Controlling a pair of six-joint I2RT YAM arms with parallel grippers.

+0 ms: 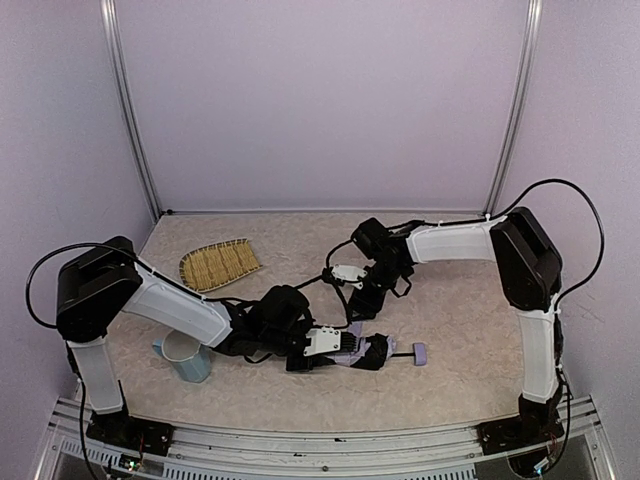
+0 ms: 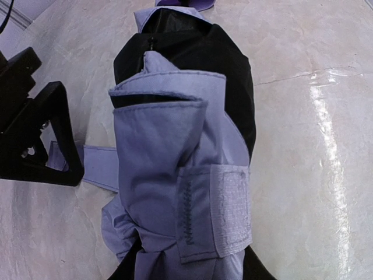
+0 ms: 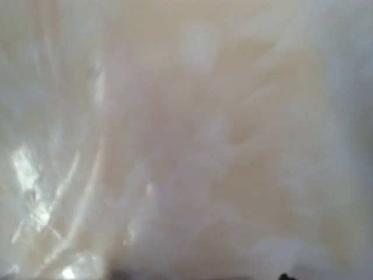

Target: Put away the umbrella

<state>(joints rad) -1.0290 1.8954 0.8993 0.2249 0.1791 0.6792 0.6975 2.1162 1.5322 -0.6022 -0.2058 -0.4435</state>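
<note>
No words, labels, brand marks, numbers or signs can be read in any of the 3 views.

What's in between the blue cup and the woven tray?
The left arm's white forearm stretches across above that gap, with the blue cup on its near side and the woven tray on its far side. The top view shows it.

Beige marbled tabletop (image 1: 470, 330). Towards the far left corner lies a flat woven bamboo tray (image 1: 220, 263). A pale blue ceramic mug (image 1: 187, 358) stands near the left edge. Centrally, nearer the near edge, lies a folded lavender-and-black fabric umbrella (image 2: 169, 163), its small lavender handle knob (image 1: 420, 352) towards the right edge.
</note>
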